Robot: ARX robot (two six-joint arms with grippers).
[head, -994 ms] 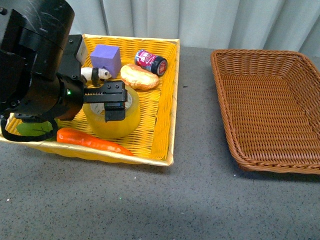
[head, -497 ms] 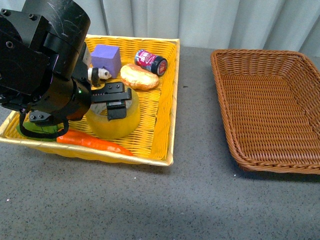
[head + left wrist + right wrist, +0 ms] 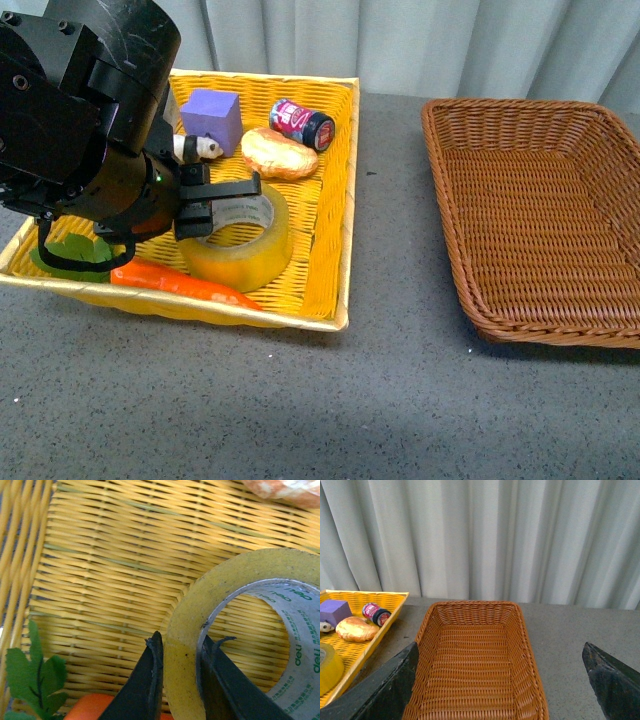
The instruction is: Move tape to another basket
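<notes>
Tape (image 3: 240, 562) wall tight between left fingers (image 3: 147, 685); right fingers (image 3: 385, 690) wide apart.

Front view above table (image 3: 380, 400); left wrist close on tape (image 3: 182, 630); right wrist distant.

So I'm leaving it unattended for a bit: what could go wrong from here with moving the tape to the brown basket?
1. The left jaws pinch just one wall of the tape; the tilted roll could swing or slip out.
2. The carrot lies close beside the roll and might get dragged.
3. The tape must clear the yellow tray's rim to reach the basket; a low carry could snag.
</notes>
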